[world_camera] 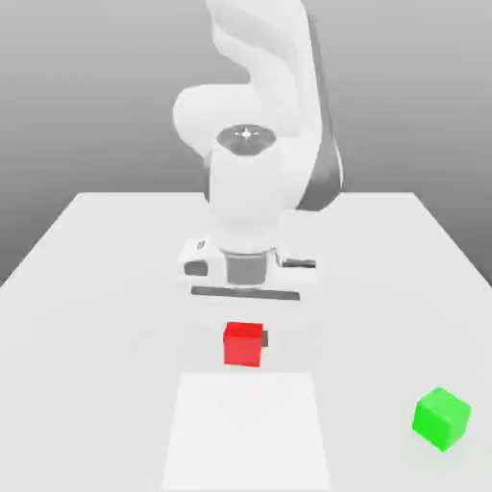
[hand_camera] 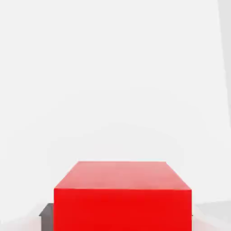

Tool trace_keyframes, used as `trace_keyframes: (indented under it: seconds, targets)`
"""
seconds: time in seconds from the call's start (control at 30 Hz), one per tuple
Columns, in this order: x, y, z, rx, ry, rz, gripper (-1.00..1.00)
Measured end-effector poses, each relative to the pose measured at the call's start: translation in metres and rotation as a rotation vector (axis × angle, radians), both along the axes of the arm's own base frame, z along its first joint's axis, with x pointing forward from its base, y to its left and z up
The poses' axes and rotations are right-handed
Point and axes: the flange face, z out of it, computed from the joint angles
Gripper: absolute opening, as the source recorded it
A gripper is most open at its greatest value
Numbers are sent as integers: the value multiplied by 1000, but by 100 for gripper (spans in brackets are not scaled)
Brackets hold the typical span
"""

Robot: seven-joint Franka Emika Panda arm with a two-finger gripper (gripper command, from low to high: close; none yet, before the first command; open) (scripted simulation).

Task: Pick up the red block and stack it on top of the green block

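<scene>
2 cubes are in play, and they sit well apart, so the stack is not yet built. Going from the left of the exterior view: the left half of the white worktop carries nothing of the task. At the centre, the arm reaches down from the upper middle of the frame, and the gripper hangs below the wrist just above the lower middle. The red block sits right under it, with a dark finger showing against its right face. In the hand view the red block sits close in the lower middle of the frame, square to the camera, with a dark bit of finger at its lower left corner. The gripper is pressed together on the red block, pinching it by its sides. Whether the block has left the worktop yet I cannot tell. At the lower right of the exterior view the green block stands alone on the worktop, untouched, with nothing on top.

As I judge it, the grasp is done or just made, perhaps 1 third of the job. Left to do: lift the red block, carry it toward the lower right, set it squarely on the green block, and release.
</scene>
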Motion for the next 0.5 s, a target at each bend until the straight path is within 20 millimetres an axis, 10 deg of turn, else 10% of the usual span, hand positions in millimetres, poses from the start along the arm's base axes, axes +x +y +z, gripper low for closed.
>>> trace_keyframes:
  seconds: [0.33, 0.5]
  targets:
    - [43, 209, 28, 3, 0, 483, -100]
    - [46, 224, -22, 4, -2, 508, -100]
